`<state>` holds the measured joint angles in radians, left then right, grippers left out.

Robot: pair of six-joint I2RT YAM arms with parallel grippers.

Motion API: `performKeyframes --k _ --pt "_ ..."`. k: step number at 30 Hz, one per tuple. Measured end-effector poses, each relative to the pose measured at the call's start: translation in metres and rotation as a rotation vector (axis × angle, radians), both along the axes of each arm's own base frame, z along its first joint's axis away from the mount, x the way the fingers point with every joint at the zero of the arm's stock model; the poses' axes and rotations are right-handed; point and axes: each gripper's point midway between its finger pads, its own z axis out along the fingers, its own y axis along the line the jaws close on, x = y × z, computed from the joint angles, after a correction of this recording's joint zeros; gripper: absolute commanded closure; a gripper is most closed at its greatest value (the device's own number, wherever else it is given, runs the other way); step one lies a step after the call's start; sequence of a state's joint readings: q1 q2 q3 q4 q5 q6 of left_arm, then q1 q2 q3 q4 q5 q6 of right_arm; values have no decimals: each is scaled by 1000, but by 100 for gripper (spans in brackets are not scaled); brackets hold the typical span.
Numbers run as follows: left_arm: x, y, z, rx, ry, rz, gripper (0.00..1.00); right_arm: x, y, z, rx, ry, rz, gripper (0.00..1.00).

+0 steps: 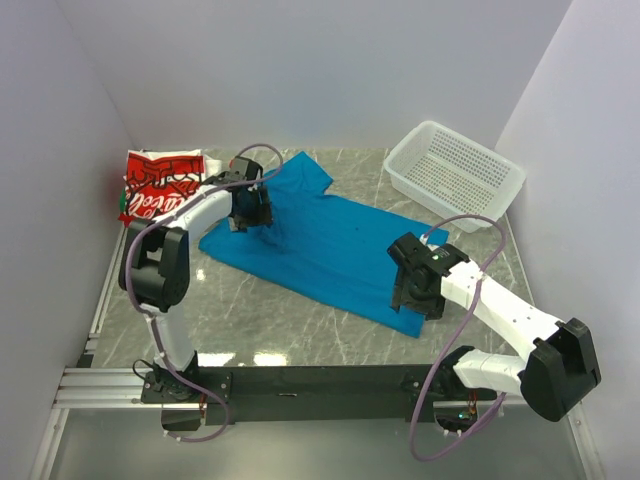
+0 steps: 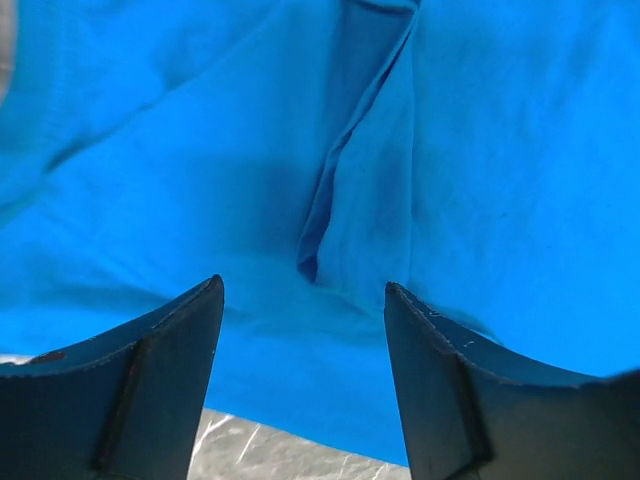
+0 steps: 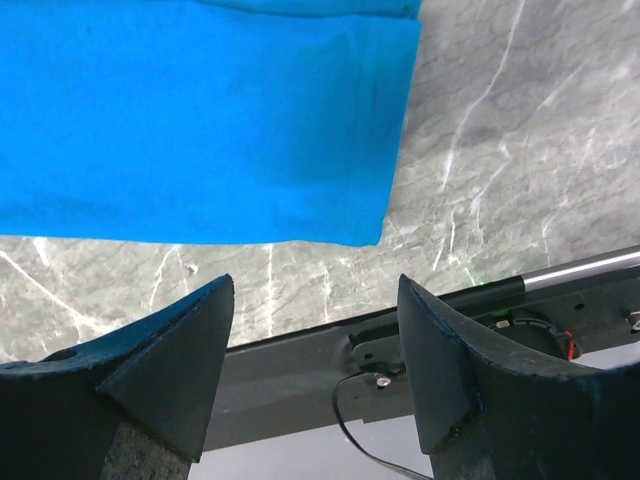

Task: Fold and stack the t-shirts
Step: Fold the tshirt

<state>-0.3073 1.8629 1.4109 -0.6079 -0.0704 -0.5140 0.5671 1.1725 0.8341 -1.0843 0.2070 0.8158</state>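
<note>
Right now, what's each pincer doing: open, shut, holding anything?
Left pincer: open, holding nothing, over the blue t-shirt.
Right pincer: open, holding nothing, near the shirt's corner.

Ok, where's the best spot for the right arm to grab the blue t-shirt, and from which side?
Probably the hem corner of the blue t-shirt nearest the open right gripper. It lies flat with bare table on two sides, so come down from the table side and pinch the edge. The middle is flat cloth with little to catch.
</note>
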Motion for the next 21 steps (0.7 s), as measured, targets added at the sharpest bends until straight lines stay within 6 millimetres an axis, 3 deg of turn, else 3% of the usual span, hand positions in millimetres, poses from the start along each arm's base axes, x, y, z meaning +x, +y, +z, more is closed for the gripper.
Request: performKeyframes --k 9,12,21 --pt "-1 -12 -35 0 73 -22 36 -2 4 0 15 7 15 27" --pt "-3 -15 -43 0 89 -22 44 -2 4 0 15 6 16 27" --pt "-1 -45 -39 -12 72 -65 48 -4 4 -1 26 -6 21 27"
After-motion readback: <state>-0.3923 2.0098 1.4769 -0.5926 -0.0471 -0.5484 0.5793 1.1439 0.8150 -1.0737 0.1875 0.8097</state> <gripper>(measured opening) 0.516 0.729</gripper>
